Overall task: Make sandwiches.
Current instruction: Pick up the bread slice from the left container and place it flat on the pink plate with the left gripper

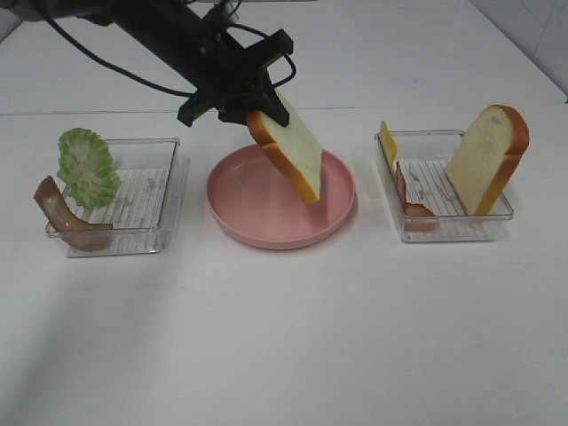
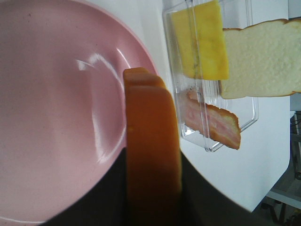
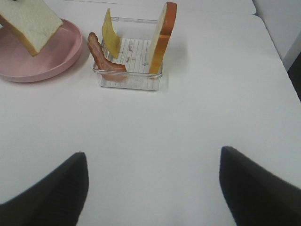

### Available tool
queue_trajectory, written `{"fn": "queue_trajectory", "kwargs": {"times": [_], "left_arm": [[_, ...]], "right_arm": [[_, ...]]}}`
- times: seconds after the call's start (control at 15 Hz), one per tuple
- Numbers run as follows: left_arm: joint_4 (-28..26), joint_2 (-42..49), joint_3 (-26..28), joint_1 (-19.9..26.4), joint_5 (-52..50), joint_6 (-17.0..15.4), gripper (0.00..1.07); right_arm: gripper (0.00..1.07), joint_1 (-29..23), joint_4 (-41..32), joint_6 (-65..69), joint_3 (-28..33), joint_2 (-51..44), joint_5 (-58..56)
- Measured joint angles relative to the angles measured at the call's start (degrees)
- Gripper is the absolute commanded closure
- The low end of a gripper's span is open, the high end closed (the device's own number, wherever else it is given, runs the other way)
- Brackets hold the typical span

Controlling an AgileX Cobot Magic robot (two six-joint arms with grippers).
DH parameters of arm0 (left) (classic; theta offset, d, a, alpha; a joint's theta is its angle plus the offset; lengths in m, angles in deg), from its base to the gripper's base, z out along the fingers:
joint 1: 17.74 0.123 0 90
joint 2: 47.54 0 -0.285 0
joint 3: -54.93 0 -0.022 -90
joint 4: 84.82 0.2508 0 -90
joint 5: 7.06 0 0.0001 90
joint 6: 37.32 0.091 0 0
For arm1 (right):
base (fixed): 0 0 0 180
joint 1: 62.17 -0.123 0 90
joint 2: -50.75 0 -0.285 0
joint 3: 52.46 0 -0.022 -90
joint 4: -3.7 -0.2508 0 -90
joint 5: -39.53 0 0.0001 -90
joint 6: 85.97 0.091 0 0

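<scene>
My left gripper (image 1: 264, 110) reaches in from the upper left and is shut on a white bread slice (image 1: 290, 153) with an orange-brown crust. The slice hangs tilted above the round pink plate (image 1: 232, 211), not touching it. In the left wrist view the crust edge (image 2: 151, 155) stands between the dark fingers (image 2: 106, 202), with the plate (image 2: 56, 117) below. A second bread slice (image 1: 488, 158) leans upright in the right tray, with yellow cheese (image 1: 388, 142) and a pink ham slice (image 1: 414, 202). My right gripper (image 3: 153, 155) hovers open over bare table, well short of that tray (image 3: 129, 81).
A clear tray (image 1: 146, 191) on the left holds a green lettuce leaf (image 1: 87, 167) and a brown bacon strip (image 1: 60, 216). The right clear tray (image 1: 448, 229) sits beside the plate. White table surrounds everything; its right edge shows in the right wrist view.
</scene>
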Motion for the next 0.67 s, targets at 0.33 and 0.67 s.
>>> {"fn": "queue_trajectory", "kwargs": {"times": [0.33,0.67], "left_arm": [[-3.55,-4.47,0.0,0.0,-1.09,0.0,1.07],[-4.01,-4.58,0.0,-0.11,-3.95,0.0,0.88]], "right_arm": [[0.34,0.0,0.0,0.0,0.0,0.0,0.0],[0.34,0.0,0.0,0.0,0.0,0.0,0.0]]}}
